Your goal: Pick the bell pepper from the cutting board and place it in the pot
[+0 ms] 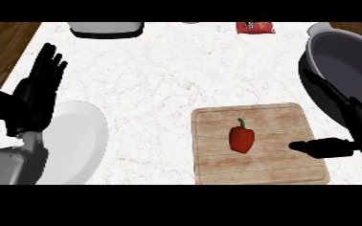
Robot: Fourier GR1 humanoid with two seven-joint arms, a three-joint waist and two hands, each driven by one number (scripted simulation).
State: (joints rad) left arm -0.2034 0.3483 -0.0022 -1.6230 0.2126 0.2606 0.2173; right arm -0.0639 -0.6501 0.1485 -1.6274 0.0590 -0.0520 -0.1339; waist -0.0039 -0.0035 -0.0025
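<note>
Looks like we're at the reach step: pepper [242,139] sits mid cutting board [212,165], right hand [326,147] at its 3 o'clock holds nothing, fingers unclear, needs to grab it, then pot [338,57] at 1 o'clock.

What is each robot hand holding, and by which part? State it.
Nothing is held. The left robot hand rests open; the right robot hand is beside the pepper, not touching it.

No text can be read anywhere. The red packet [255,27] at the counter's [176,72] far edge bears pale marks, too small to make out.
</note>
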